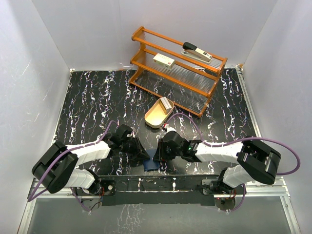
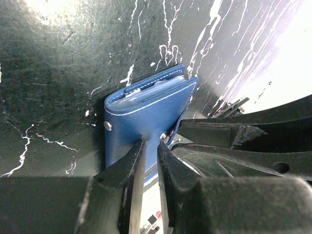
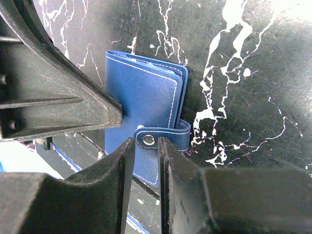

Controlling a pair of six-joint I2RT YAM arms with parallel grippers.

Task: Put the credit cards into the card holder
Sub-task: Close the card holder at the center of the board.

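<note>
Near the front tabletop (image 1: 92,107) edge, the card holder (image 1: 152,162) is being pinched at its cover by the left gripper (image 2: 151,146). Its snap tab (image 3: 168,132) is at the right gripper's part-open fingers. Closing is likely underway, and next the tab needs pressing onto its stud.

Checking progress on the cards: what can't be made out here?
How many cards the card holder holds: left wrist view, cover hides all but edges.
Whether the right pincer grips the snap tab: right wrist view, fingers overlap it.
What the tray holds: top view, too small.
</note>
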